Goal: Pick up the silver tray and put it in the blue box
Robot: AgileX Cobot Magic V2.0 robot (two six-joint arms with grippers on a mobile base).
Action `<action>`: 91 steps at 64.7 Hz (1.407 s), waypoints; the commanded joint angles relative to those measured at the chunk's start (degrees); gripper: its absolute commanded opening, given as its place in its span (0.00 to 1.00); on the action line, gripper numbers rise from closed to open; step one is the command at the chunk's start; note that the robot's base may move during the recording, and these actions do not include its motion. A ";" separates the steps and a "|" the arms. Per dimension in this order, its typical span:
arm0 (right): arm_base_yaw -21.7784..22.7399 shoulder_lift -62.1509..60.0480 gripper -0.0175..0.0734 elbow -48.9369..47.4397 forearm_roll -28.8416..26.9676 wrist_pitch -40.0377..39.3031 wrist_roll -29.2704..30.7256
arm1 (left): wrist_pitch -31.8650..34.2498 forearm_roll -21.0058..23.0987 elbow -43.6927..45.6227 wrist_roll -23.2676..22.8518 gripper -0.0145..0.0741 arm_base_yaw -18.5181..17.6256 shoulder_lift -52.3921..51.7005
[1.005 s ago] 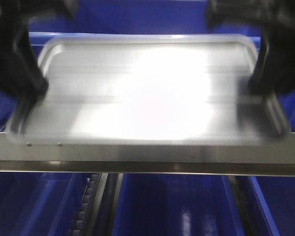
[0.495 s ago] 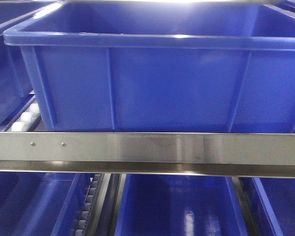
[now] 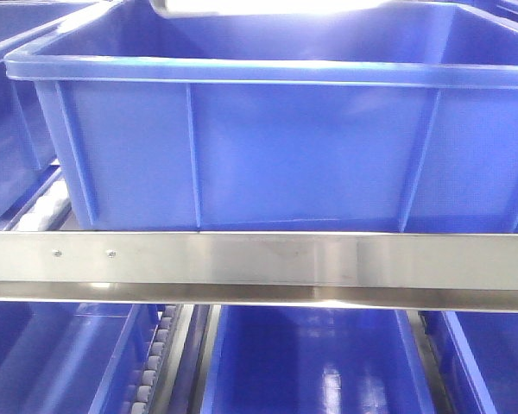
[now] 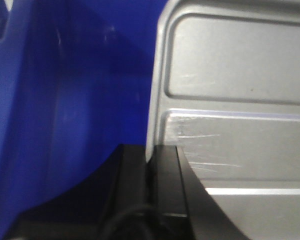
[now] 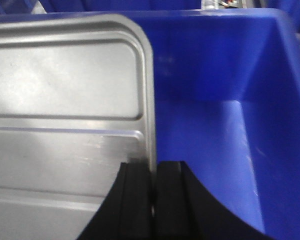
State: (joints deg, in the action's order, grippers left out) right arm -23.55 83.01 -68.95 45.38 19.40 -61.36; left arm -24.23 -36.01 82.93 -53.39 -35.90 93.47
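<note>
Left claw [image 4: 151, 162] and right claw [image 5: 152, 172] clamp silver tray [image 4: 230, 60] over blue box [image 3: 285, 147].

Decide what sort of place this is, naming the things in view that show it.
Likely a warehouse or factory line: the blue box among matching crates, a steel rail, conveyor rollers.

The left gripper [image 4: 150, 156] is matte black throughout. Its two fingers [image 4: 167, 180] are flat, straight-edged plates with square tips. Each widens toward the base in a smooth outward curve. A thin black cable [image 4: 121, 223] loops at the base. The right gripper [image 5: 153, 172] has the same black, flat-plate, flared construction.
</note>
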 commanded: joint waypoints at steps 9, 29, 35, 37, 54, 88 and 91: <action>3.06 3.85 0.26 -2.42 1.15 -13.33 0.42 | 15.85 -1.37 2.60 -0.84 0.05 4.18 2.13; 3.52 4.99 0.26 -2.42 1.15 -13.68 0.42 | 15.35 -2.56 2.60 -0.84 0.06 4.69 3.58; 3.52 4.99 0.29 -2.42 1.15 -13.23 0.42 | 13.57 -2.56 2.60 -0.84 0.13 4.69 3.58; 3.58 4.99 0.32 -2.42 1.22 -12.93 0.42 | 12.87 -2.56 2.60 -0.84 0.18 4.69 3.58; 6.55 4.99 0.70 -2.42 1.21 -12.33 0.42 | 10.11 -2.72 2.60 -0.84 0.35 4.81 3.58; 6.86 3.04 0.27 -2.42 1.21 -12.77 0.42 | 10.74 -6.58 2.60 -0.84 0.05 4.81 1.47; 6.86 2.05 0.27 -2.42 1.21 -12.63 0.42 | 10.20 -7.62 2.60 -0.84 0.06 4.81 0.69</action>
State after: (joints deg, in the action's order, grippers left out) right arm -16.89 89.48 -69.17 45.60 10.20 -61.36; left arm -16.31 -41.14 83.42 -53.84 -31.13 98.95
